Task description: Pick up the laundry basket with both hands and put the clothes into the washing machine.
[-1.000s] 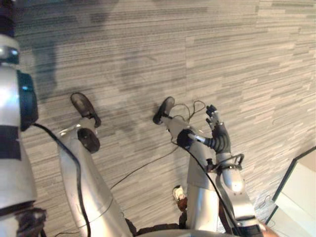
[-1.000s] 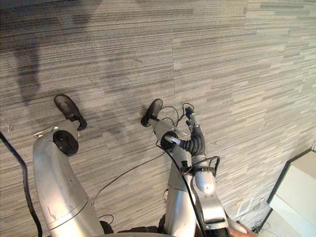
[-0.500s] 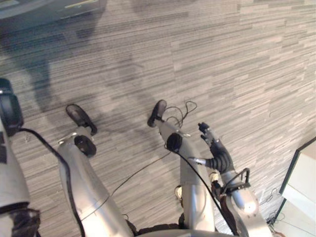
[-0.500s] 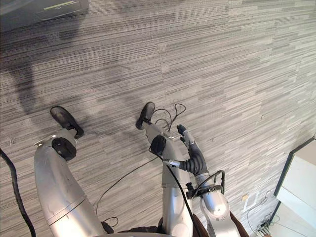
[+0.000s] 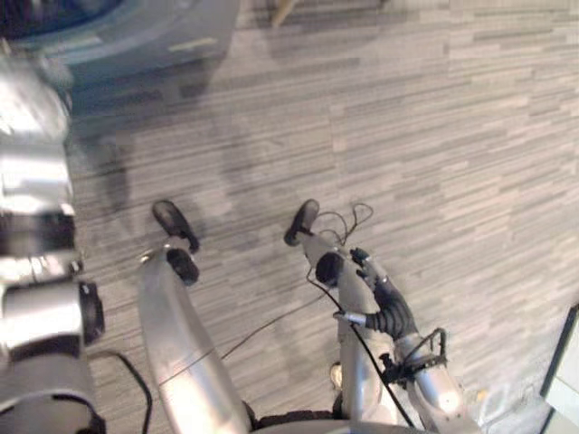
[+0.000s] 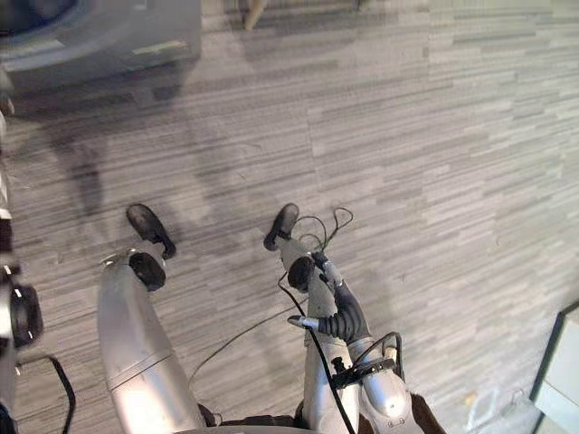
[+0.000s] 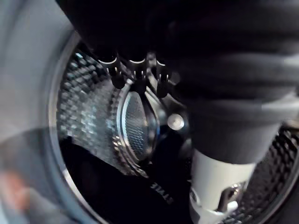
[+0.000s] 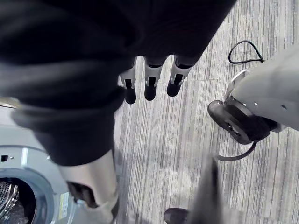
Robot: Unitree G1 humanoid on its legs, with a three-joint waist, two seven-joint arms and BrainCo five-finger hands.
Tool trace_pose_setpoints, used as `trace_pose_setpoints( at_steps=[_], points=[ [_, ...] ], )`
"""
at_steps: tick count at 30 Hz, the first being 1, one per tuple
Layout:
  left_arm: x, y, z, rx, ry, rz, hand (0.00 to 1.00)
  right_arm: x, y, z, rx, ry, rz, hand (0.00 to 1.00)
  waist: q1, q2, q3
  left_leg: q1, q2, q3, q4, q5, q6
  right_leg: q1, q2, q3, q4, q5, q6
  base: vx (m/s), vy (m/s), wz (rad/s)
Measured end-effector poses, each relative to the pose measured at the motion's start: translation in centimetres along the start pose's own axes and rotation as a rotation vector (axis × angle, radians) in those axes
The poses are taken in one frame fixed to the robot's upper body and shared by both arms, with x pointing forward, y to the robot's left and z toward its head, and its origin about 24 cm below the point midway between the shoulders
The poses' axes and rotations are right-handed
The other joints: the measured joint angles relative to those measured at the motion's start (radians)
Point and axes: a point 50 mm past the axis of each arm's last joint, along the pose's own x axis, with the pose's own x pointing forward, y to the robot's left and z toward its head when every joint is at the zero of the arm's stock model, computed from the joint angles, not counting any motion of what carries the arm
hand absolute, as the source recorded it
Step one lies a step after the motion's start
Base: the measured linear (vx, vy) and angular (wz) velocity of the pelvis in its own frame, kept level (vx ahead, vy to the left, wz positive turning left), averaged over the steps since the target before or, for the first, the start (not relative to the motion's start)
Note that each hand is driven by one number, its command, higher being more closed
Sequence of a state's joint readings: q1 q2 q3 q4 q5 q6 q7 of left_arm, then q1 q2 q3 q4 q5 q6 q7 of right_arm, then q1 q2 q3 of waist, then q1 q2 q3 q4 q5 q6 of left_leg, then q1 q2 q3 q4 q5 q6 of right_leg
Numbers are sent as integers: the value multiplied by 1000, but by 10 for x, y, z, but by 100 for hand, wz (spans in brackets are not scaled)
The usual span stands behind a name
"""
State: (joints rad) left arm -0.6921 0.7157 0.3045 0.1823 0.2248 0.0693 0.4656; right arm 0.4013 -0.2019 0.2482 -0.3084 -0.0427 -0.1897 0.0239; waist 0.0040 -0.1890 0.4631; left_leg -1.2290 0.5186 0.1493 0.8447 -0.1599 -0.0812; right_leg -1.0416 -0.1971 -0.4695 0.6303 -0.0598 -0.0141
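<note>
The washing machine [image 5: 136, 36] stands at the upper left, blue-grey, its door opening facing me. My left hand [image 7: 135, 74] hangs at the drum's mouth with its fingers straight and nothing in them. Past the fingers I see the perforated steel drum [image 7: 84, 121] with dark clothes [image 7: 107, 186] lying at its bottom. My right hand [image 5: 366, 264] hangs low at the lower right over the carpet, fingers relaxed and empty. In the right wrist view its fingers [image 8: 149, 79] point at the floor, and the machine's front [image 8: 18, 186] shows in a corner.
Grey striped carpet [image 6: 434, 163] covers the floor. A white cabinet [image 6: 561, 371] with a dark edge stands at the far lower right. A pale wooden leg [image 5: 282, 11] shows at the top edge beside the machine.
The camera has tilted up, bringing the washing machine into the upper left. My left arm has moved level along the left edge. My right hand has risen and come nearer to me.
</note>
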Motion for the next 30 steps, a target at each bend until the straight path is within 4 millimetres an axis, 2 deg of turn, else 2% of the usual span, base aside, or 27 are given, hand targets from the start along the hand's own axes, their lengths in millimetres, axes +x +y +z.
trace_pose_setpoints(
  at_steps=[2,4,5,6,8,9,11,13,14,15,17,18,20,21,23,25,27,28,29,30],
  points=[
    [-21,10,-25,-23,92,10,0,0,-1,-4,-2,19,-4,0,13,6,-2,36,-9,5,-32,11,-18,23,-1,-2,-6,-3,-5,24,-33,22],
    [-68,27,-58,-55,231,15,0,0,-2,-11,-8,58,-14,0,26,21,-8,100,-21,14,-70,25,-34,67,-6,-6,-2,-16,-6,62,-42,28],
    [-83,27,-65,-65,273,0,0,0,-4,-14,-7,71,-24,0,30,30,-12,118,-31,15,-80,33,-28,80,-12,-7,3,-24,-4,77,-28,33],
    [-106,24,-73,-90,334,-25,0,1,-7,-19,-6,98,-42,0,35,46,-22,146,-40,17,-96,37,-32,99,-20,-9,10,-33,-4,90,-15,41],
    [-169,20,-91,-130,509,-110,0,9,-13,-39,-22,183,-59,0,39,78,-39,251,-67,29,-127,43,-35,179,-43,-7,27,-64,3,92,-13,44],
    [-186,17,-94,-136,554,-142,0,11,-14,-44,-28,206,-64,0,39,86,-45,279,-72,33,-134,43,-36,203,-51,-7,34,-75,7,98,-24,42],
    [-253,5,-96,-213,727,-318,0,13,-19,-66,-59,309,-67,0,42,125,-65,418,-97,45,-169,40,-39,319,-73,-4,51,-113,20,81,-36,41],
    [-296,-6,-92,-297,839,-446,0,10,-21,-78,-87,373,-65,0,43,152,-83,521,-111,48,-206,32,-50,411,-81,-7,54,-145,35,47,-60,31],
    [-324,-9,-92,-334,931,-518,0,6,-20,-89,-94,422,-58,0,42,159,-104,591,-121,58,-238,28,-51,468,-83,-10,52,-167,44,52,-90,22],
    [-338,-10,-93,-348,980,-547,0,5,-20,-94,-101,447,-52,0,42,161,-112,631,-125,64,-256,29,-53,499,-82,-15,48,-174,42,78,-99,21],
    [-389,-9,-96,-384,1169,-676,0,-6,-19,-118,-119,564,-46,0,42,162,-157,773,-169,54,-376,62,-73,612,-84,-23,6,-183,53,99,-88,21],
    [-404,-8,-95,-382,1220,-717,0,-12,-19,-127,-121,611,-51,0,41,161,-179,817,-188,41,-433,80,-75,643,-85,-28,-17,-183,54,91,-59,19],
    [-421,-5,-93,-382,1278,-766,0,-20,-21,-139,-132,679,-62,0,41,164,-210,877,-213,22,-514,120,-62,688,-80,-43,-52,-182,56,117,-87,21],
    [-432,-6,-90,-387,1309,-803,0,-29,-27,-149,-139,738,-90,0,40,183,-232,916,-223,2,-559,146,-60,732,-71,-61,-87,-178,60,133,-105,24],
    [-438,-7,-89,-396,1333,-821,0,-35,-34,-159,-145,801,-119,0,42,205,-251,937,-226,-25,-559,143,-65,769,-53,-64,-132,-156,54,102,-12,-3],
    [-444,-8,-87,-403,1359,-820,0,-38,-42,-168,-154,862,-153,0,42,232,-268,973,-280,-126,-522,95,-109,827,-23,-34,-229,-98,67,109,87,-43],
    [-446,-10,-85,-406,1358,-833,0,-41,-45,-170,-154,882,-178,0,42,246,-283,1006,-300,-172,-532,58,-112,855,-5,-6,-298,-53,81,72,123,-53],
    [-447,-10,-84,-408,1359,-837,0,-42,-45,-171,-154,890,-181,0,42,258,-294,1030,-309,-195,-545,30,-106,869,8,24,-347,-18,92,77,262,-86],
    [-447,-13,-83,-400,1348,-854,0,-42,-46,-171,-152,890,-186,0,39,266,-309,1055,-323,-197,-570,-7,-75,872,16,66,-401,29,111,68,296,-85],
    [-445,-15,-84,-395,1337,-868,0,-42,-45,-172,-144,892,-194,0,37,264,-312,1056,-332,-182,-568,-12,-66,872,14,86,-425,49,112,41,313,-83]
  ],
)
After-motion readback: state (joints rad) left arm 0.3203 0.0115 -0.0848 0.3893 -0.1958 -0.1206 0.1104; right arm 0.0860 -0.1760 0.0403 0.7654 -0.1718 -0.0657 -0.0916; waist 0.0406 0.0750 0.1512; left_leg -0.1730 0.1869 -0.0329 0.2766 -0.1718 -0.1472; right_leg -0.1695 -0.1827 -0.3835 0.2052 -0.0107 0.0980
